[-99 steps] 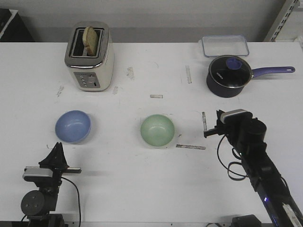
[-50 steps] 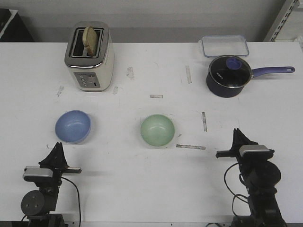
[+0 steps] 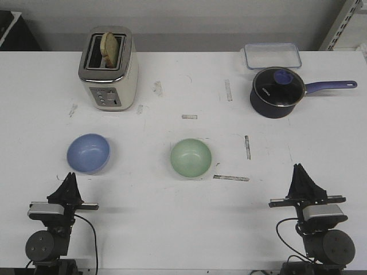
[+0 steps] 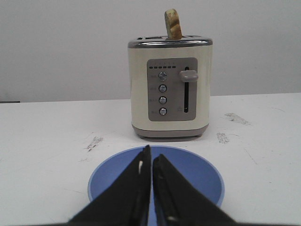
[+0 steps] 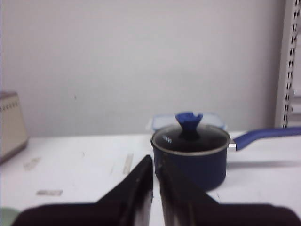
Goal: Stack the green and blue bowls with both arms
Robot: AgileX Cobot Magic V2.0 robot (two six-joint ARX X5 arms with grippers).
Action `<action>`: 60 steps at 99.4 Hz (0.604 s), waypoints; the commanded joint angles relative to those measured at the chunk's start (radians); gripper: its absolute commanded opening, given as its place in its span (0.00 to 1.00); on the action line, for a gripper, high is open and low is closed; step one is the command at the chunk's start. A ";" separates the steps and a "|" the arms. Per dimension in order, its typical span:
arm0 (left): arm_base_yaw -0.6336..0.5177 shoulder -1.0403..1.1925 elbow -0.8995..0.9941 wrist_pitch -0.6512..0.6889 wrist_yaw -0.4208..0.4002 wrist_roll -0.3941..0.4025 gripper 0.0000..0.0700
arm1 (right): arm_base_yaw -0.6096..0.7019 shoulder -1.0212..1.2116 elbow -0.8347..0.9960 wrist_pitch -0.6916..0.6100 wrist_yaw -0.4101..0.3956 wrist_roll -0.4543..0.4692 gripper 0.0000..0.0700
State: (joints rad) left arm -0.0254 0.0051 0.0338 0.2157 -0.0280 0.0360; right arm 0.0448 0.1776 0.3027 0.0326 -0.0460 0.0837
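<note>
The periwinkle blue bowl point(image 3: 88, 153) sits on the white table at the left. The mint green bowl point(image 3: 191, 157) sits apart from it near the middle. My left gripper point(image 3: 70, 177) rests shut and empty at the near left edge, pointing at the blue bowl point(image 4: 188, 172), which lies just beyond its tips point(image 4: 151, 157). My right gripper point(image 3: 299, 170) is still moving, shut and empty, at the near right edge. In the right wrist view its tips point(image 5: 155, 162) point toward the pot, and only a sliver of the green bowl point(image 5: 5, 216) shows at the edge.
A cream toaster point(image 3: 108, 69) holding a bread slice stands at the back left, also in the left wrist view point(image 4: 170, 89). A dark blue lidded pot point(image 3: 277, 91) with a long handle and a clear container point(image 3: 272, 55) stand at the back right. Tape marks dot the table.
My right arm has pulled back from beside the green bowl to the near right edge and folded down. The left arm and both bowls have not moved.
</note>
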 commanded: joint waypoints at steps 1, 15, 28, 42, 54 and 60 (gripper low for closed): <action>0.002 -0.002 -0.021 0.010 -0.002 0.005 0.00 | 0.000 -0.018 0.006 0.006 0.002 0.013 0.02; 0.002 -0.002 -0.021 0.010 -0.002 0.005 0.00 | 0.000 -0.034 0.006 0.018 0.001 0.013 0.02; 0.002 -0.002 -0.021 0.010 -0.002 0.005 0.00 | 0.000 -0.034 0.006 0.037 0.002 0.013 0.02; 0.002 -0.002 -0.021 0.010 -0.002 0.005 0.00 | 0.000 -0.034 0.006 0.035 0.001 0.013 0.02; 0.002 -0.002 -0.021 0.016 -0.002 0.005 0.00 | 0.000 -0.034 0.006 0.035 0.002 0.013 0.02; 0.002 -0.002 -0.021 0.014 -0.002 0.005 0.00 | 0.000 -0.034 0.006 0.035 0.002 0.013 0.02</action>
State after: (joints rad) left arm -0.0254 0.0051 0.0338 0.2169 -0.0280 0.0360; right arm 0.0448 0.1452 0.3027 0.0566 -0.0460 0.0837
